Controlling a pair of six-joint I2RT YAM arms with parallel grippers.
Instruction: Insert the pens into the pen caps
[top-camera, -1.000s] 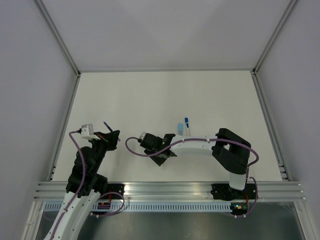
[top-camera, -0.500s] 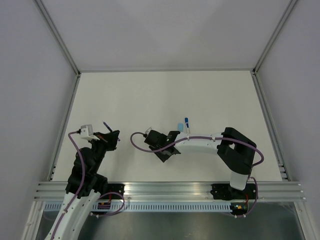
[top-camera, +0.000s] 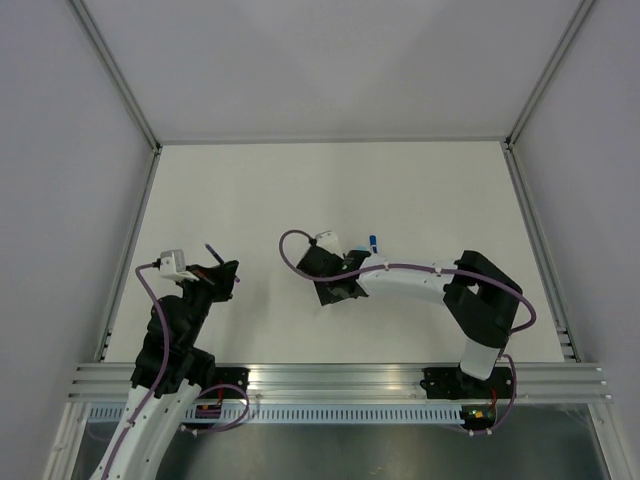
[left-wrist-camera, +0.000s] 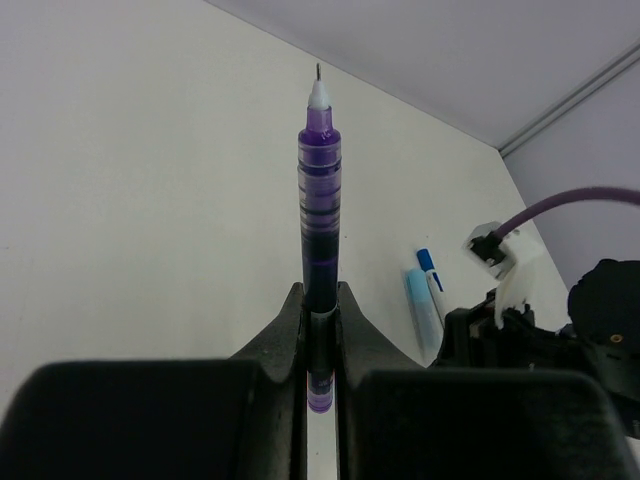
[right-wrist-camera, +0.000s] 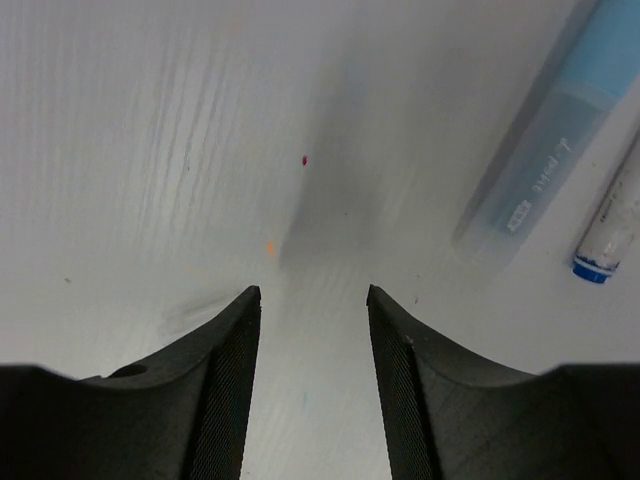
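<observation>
Left pincer (left-wrist-camera: 320, 330) clamped on purple pen (left-wrist-camera: 320, 200), nib pointing away; right pincer (right-wrist-camera: 313, 330) jaws apart, empty, over counter (right-wrist-camera: 150, 120); pale blue cap (right-wrist-camera: 555, 150) and white pen (right-wrist-camera: 612, 230) lie side by side ahead of it.

Near the table's (top-camera: 300, 190) left edge a pen (left-wrist-camera: 320, 220) sits in the left pincer (left-wrist-camera: 320, 296). Mid-table a pen cap (right-wrist-camera: 545, 160) lies just left of a second pen (right-wrist-camera: 615, 215), with the right pincer (right-wrist-camera: 313, 298) left of both.
</observation>
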